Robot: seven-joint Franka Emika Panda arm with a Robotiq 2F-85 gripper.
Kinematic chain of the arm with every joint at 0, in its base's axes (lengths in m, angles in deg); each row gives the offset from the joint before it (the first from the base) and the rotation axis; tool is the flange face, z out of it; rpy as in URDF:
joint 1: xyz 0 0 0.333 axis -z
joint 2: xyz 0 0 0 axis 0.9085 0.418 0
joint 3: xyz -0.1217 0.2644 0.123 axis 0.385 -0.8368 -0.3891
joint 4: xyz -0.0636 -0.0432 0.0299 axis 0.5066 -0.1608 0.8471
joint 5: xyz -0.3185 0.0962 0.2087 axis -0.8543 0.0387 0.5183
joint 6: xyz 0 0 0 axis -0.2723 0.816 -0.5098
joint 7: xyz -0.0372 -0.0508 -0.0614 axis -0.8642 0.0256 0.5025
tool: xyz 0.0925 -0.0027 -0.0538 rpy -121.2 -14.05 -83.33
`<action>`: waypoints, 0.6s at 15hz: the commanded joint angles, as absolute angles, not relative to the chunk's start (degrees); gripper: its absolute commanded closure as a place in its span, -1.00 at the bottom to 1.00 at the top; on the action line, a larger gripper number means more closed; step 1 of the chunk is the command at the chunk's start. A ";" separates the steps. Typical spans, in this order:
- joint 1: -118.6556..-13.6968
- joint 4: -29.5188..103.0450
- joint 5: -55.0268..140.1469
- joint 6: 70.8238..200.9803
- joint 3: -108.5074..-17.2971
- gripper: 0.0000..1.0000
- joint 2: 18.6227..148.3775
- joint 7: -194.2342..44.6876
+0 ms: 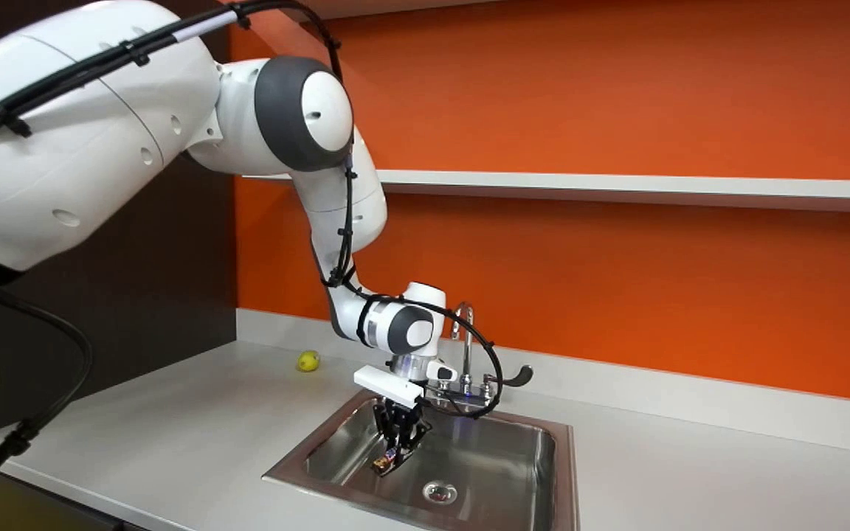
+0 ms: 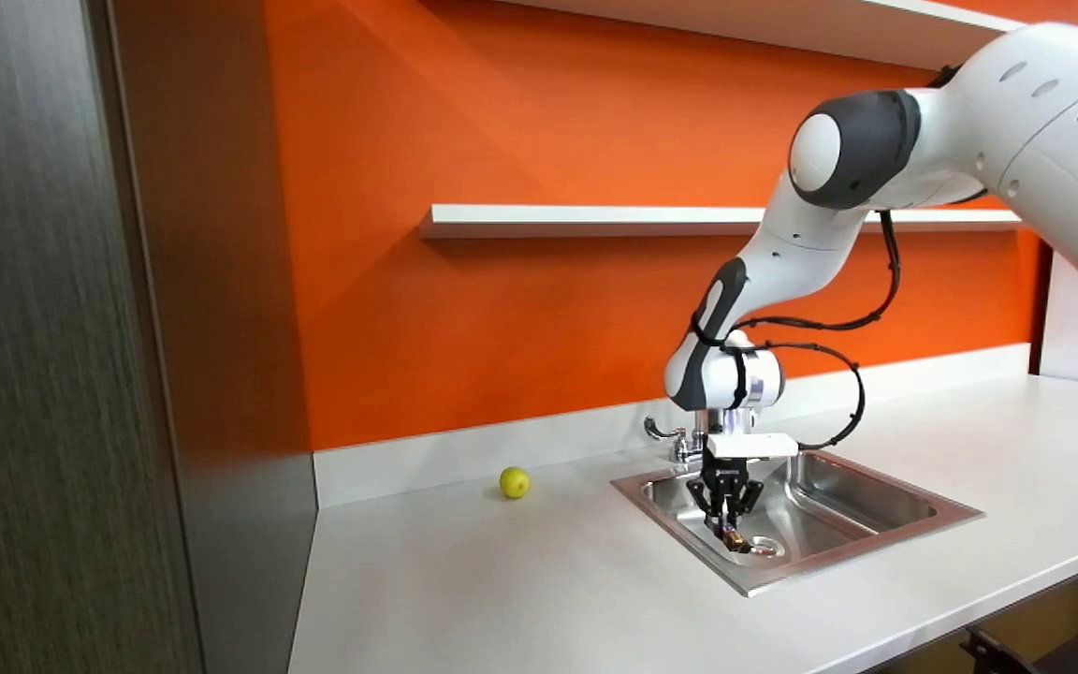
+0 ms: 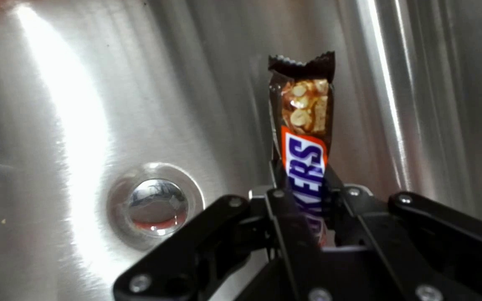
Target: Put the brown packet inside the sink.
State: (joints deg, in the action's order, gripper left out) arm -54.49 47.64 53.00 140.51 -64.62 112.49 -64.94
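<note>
The brown packet (image 3: 306,108) is a small dark brown candy bar wrapper with a white and purple label. My gripper (image 3: 303,175) is shut on it in the wrist view, and the packet's far end sticks out past the fingertips. The gripper's near parts hide its lower end. In both exterior views the gripper (image 1: 398,446) (image 2: 724,515) points down inside the sink (image 1: 567,479) (image 2: 946,517), with the packet (image 1: 384,462) (image 2: 735,540) at its tips. The packet is below rim level, near the drain. I cannot tell whether it touches the basin floor.
The round drain (image 3: 157,205) lies beside the packet. A chrome faucet (image 1: 467,346) with handles stands behind the basin, close to the wrist. A yellow-green ball (image 1: 308,361) (image 2: 514,482) lies on the white counter. A white shelf (image 1: 617,184) runs along the orange wall.
</note>
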 commanded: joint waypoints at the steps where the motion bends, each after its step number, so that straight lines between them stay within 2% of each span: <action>1: -53.27 41.49 53.60 139.75 -64.87 0.89 117.83 -65.52; 6: -52.73 37.89 53.55 139.47 -64.82 0.89 121.55 -65.88; 7: -52.65 37.62 53.54 139.44 -64.80 0.08 121.77 -65.92; 9: -52.37 38.31 53.73 139.53 -64.96 -0.08 120.92 -65.84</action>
State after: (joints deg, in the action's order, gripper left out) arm -53.35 39.72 53.00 140.45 -64.43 120.71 -65.30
